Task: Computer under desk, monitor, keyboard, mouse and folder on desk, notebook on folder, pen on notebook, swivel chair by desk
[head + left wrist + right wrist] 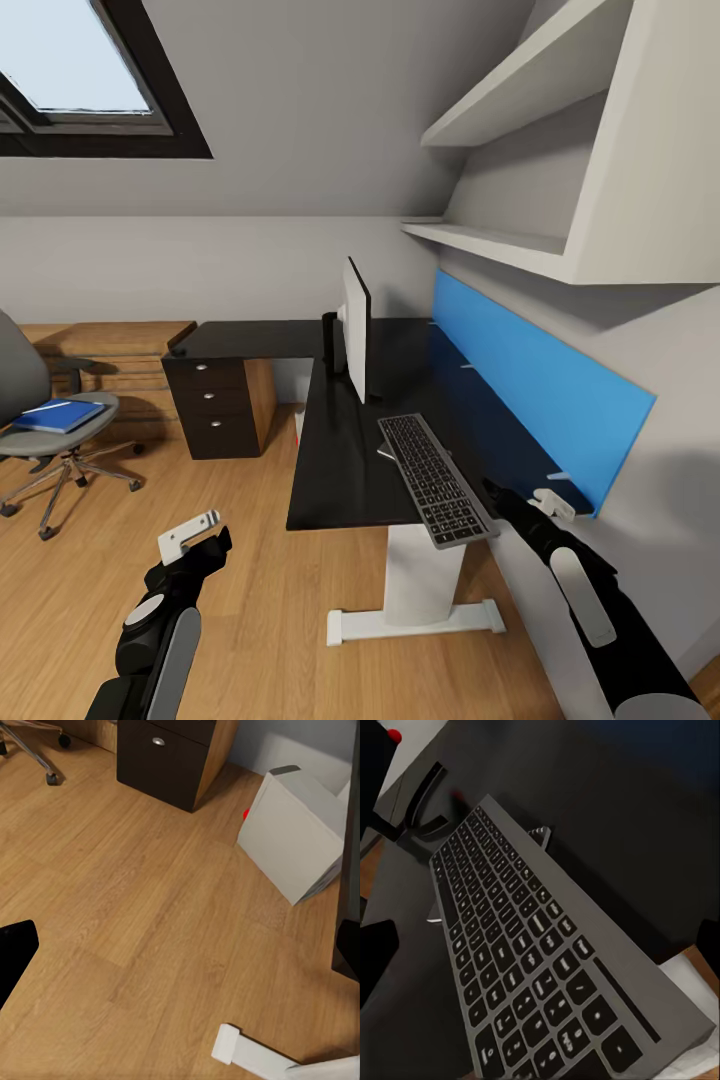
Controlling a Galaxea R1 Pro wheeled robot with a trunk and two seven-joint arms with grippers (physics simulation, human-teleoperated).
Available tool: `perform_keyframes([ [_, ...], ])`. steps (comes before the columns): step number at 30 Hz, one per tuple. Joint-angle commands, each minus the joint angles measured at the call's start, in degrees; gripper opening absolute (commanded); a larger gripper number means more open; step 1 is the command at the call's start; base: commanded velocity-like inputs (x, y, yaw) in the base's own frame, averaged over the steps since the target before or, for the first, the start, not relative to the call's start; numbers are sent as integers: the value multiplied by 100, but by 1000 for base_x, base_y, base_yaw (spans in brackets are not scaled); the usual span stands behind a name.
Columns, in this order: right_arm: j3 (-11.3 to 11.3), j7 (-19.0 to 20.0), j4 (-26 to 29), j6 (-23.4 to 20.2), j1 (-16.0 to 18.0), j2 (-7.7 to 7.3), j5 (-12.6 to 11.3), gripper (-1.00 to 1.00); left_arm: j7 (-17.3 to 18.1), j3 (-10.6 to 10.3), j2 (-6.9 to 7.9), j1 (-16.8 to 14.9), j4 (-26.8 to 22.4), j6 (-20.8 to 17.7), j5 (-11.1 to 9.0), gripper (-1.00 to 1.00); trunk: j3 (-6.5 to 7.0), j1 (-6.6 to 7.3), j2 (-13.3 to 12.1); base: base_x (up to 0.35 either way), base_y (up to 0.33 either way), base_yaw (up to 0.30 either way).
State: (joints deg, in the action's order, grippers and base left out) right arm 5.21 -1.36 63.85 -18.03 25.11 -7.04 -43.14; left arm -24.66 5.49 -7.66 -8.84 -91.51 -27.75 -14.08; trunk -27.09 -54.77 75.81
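Both arms reach into the bottom of the head view. Right pincer (535,500) hovers just beside the near end of the keyboard (436,478), over the front right corner of the desk (340,470); its black fingers look parted with nothing between them, and in the right wrist view dark finger edges stand wide to either side of the keys. Left pincer (195,537) hangs over the wooden floor (230,600), holding nothing; how far it is open I cannot tell.

Long axis of the keyboard runs from the monitor (357,342) toward the desk's front edge, and its near end juts slightly past that edge. Edge-on, the monitor stands upright on the desk, just beyond the keyboard's far end.

Under the desk the left wrist view shows the light grey computer (296,832) on the floor, tilted, a red spot beside it.

Well to the left, the swivel chair (30,400) carries the blue folder (58,415) flat on its seat.
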Motion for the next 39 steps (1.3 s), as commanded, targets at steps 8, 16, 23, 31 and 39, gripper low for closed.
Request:
perform_keyframes([
  [8, 45, -7, -193, -445, 3, -163, -1214, 100, -56, -3, -13, -4, -16, 4, -59, 100, -151, -176, 326, -4, 0, 0],
  [16, 50, -8, -262, -627, 3, -271, -1900, 100, -51, -4, -14, -4, -14, 2, -58, 100, -222, -264, 487, 0, 0, 0],
  [23, 50, -6, -259, -632, 3, -280, -1942, 100, -17, 5, 17, -4, 24, 8, -48, 100, -222, -264, 487, -28, 0, 0],
  [31, 45, -5, -384, -632, 3, -287, -1948, 100, -12, 8, 19, -4, 21, 5, -51, 100, -222, -264, 487, -235, 0, 0],
  [39, 47, 0, -596, -636, 3, -281, -1972, 100, -19, -8, -4, -4, -30, -2, -59, 100, -312, -374, 687, -23, 0, 0],
])
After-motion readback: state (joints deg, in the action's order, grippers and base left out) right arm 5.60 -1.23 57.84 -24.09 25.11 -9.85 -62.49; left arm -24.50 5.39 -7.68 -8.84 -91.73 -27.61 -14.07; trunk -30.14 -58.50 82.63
